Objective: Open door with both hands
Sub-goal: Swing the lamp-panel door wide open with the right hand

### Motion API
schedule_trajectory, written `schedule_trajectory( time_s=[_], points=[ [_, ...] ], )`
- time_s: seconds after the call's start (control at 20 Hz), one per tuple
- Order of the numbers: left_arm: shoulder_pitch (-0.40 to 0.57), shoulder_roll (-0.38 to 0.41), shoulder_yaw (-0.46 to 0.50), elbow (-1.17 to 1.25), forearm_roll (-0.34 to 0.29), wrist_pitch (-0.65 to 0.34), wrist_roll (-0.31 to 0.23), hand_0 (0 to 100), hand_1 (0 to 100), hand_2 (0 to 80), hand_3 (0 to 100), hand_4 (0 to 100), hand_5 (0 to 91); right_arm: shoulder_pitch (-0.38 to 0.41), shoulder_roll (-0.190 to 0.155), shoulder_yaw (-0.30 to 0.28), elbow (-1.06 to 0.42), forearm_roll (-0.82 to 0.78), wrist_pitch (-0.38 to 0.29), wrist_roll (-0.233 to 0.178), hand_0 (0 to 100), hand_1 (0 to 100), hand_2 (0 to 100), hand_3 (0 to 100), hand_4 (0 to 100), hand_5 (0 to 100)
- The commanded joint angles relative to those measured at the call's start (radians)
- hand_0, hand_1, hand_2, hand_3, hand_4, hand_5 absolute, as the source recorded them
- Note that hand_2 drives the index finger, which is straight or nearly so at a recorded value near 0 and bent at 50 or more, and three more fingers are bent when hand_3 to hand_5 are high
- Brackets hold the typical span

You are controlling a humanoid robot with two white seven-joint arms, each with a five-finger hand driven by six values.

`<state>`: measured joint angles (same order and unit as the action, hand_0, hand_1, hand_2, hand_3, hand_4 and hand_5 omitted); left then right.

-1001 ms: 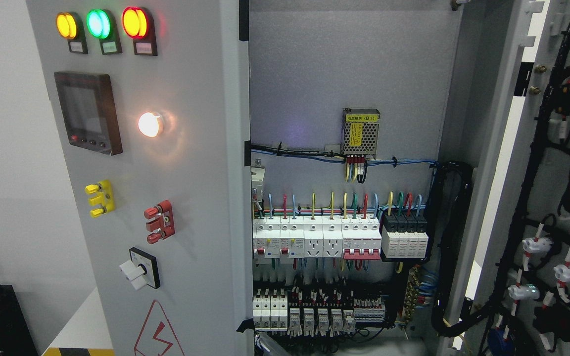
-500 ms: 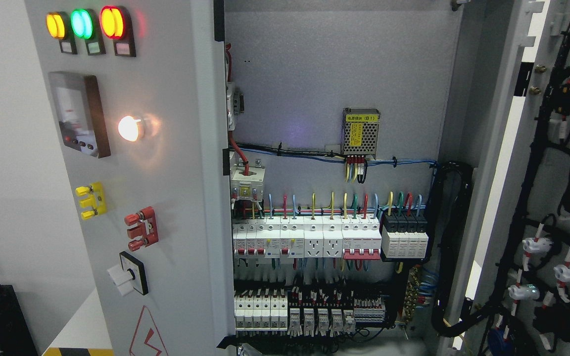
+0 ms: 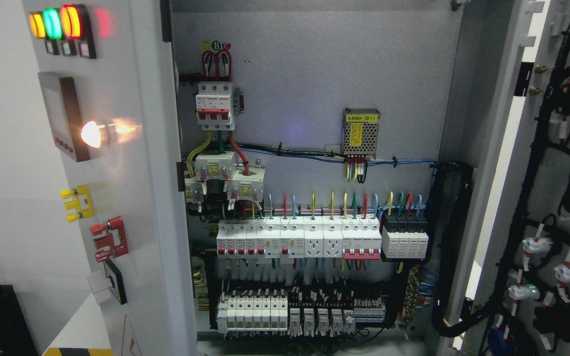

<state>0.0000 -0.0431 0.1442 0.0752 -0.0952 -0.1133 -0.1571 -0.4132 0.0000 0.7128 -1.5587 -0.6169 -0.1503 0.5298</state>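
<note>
neither of the robot's hands shows anywhere in the head view, so whether the fingers are open, curled or gripping something cannot be told, and nor can which arm is nearer the work.

the left door [image 3: 131,198] of the electrical cabinet stands at the picture's left, seen nearly edge-on, its long axis running top to bottom. its free edge lies just left of the three-pole breaker [image 3: 214,106] mounted high on the back panel [image 3: 314,64]. taking that breaker as the landmark: the row of white breakers [image 3: 297,240] sits below and to its right, the small power supply [image 3: 360,131] lies well to its right at about the same height, and the right door [image 3: 552,198], swung wide with black wiring looms on its inner face, is far to its right at the picture's edge.

on the left door's outer face, left of the breaker, are the amber, green and red indicator lamps [image 3: 53,22] at the top, a lit white lamp [image 3: 92,134] beneath them, then yellow terminals [image 3: 76,203], red terminals [image 3: 109,240] and a rotary switch [image 3: 109,283] lower down.

judging by how much of the interior is exposed, the right door looks close to fully open, the left one only partly open with much swing remaining. any further push would go leftward and outward about the door's vertical hinge line, which is out of sight on its far side; where the hands sit relative to that edge cannot be seen.
</note>
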Motion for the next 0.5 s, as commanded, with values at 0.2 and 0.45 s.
schedule_trajectory(
  time_s=[0.2, 0.45],
  points=[
    [0.017, 0.000, 0.000, 0.000, 0.000, 0.000, 0.001, 12, 39, 0.0, 0, 0, 0.0, -0.026, 0.014, 0.105, -0.015, -0.003, 0.006, -0.002, 12, 39, 0, 0, 0, 0],
    [0.017, 0.000, 0.000, 0.000, 0.000, 0.000, 0.001, 12, 39, 0.0, 0, 0, 0.0, -0.027, 0.024, 0.122, -0.014, -0.003, 0.046, -0.004, 12, 39, 0, 0, 0, 0]
  ],
)
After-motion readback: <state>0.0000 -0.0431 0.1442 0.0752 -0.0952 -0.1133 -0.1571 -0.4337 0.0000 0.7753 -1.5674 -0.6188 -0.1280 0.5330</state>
